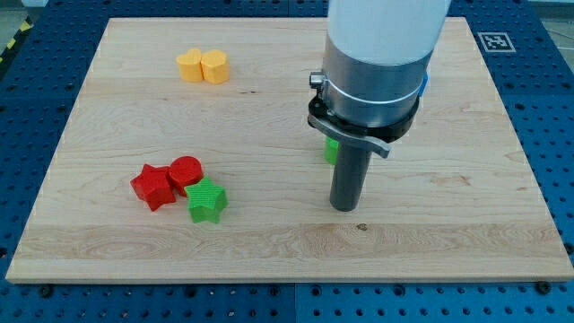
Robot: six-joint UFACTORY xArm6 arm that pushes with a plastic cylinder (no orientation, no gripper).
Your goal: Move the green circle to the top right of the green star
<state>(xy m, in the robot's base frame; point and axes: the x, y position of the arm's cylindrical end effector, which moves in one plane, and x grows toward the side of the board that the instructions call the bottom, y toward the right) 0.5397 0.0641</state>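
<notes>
Rod end first: my tip [344, 206] rests on the wooden board [269, 242] right of centre, a bare dark cylinder with no jaws to open or close and nothing held against it. Just behind the rod, toward the view's top, a sliver of the green circle [330, 150] peeks out at the rod's left edge; most of it is hidden by the arm, so only a bright green patch shows and its round outline cannot be confirmed. Well away to the view's left lies the green star [207, 201], ridged and bright green, touching the red circle [186, 171], which sits against the red star [153, 187]. Near the view's top left, two yellow blocks [203, 66] sit side by side, touching.
</notes>
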